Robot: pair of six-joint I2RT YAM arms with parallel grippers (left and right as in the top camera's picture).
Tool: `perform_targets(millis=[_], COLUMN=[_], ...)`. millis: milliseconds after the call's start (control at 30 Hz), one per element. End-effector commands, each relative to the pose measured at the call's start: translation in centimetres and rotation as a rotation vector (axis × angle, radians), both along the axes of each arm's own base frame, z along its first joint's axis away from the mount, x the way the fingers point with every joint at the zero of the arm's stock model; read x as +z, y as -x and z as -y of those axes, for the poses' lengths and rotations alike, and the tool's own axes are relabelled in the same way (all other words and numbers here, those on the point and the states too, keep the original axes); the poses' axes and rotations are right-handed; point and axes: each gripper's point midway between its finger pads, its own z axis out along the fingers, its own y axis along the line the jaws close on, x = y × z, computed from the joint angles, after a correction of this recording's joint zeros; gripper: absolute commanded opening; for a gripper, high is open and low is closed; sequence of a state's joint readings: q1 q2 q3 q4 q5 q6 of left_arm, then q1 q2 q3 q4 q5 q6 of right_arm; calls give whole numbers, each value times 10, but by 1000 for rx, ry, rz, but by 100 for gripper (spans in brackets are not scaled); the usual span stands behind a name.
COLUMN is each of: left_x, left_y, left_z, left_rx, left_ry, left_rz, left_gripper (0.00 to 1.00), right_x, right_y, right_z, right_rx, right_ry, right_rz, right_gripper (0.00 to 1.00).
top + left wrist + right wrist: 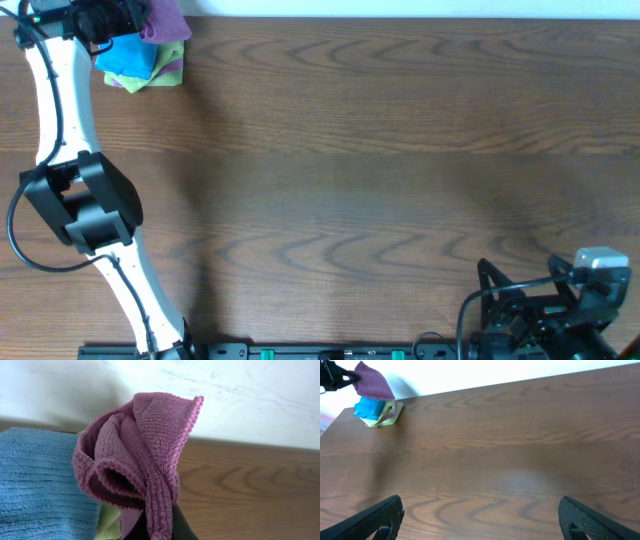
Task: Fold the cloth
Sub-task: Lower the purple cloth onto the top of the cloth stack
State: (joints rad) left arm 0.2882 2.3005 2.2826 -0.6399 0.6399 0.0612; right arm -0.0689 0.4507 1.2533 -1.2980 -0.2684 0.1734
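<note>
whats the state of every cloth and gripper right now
purple cloth, bunched up, unfolded, pinched in the left gripper
blue cloth, lying on the yellow-green cloth
yellow-green cloth, under the blue one, mostly covered
left gripper, shut on the purple cloth
right gripper, open, holding nothing

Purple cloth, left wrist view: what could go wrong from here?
1. The left gripper pinches the cloth in a bunched wad, so it may slip or land crumpled.
2. It hangs right over the blue cloth and yellow-green cloth; pulling away might drag them.
</note>
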Motion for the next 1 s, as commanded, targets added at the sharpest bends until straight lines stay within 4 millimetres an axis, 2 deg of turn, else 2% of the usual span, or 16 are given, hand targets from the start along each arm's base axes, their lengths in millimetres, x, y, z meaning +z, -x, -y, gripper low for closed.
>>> perform_targets(millis=[0, 300, 467, 567, 800, 967], left_x=[10, 10, 2, -8, -46, -58], left_y=[-4, -4, -8, -9, -10, -10], left_z=[-23, -59, -65, -66, -68, -76], left_rx=[33, 88, 96, 96, 104, 138], left_ry=[-45, -56, -56, -51, -32, -57], left_rz=[46, 76, 75, 59, -17, -49], left_gripper=[6, 5, 6, 5, 6, 6], right_x=[-4, -4, -3, -2, -1, 2], right_y=[-2, -2, -3, -4, -4, -5], right_z=[2, 2, 2, 2, 2, 1], right_rx=[-31, -55, -68, -79, -87, -87], right_ry=[-31, -77, -101, -122, -145, -157], right_rz=[-27, -37, -39, -37, -38, -26], right_gripper=[99, 99, 99, 99, 99, 99])
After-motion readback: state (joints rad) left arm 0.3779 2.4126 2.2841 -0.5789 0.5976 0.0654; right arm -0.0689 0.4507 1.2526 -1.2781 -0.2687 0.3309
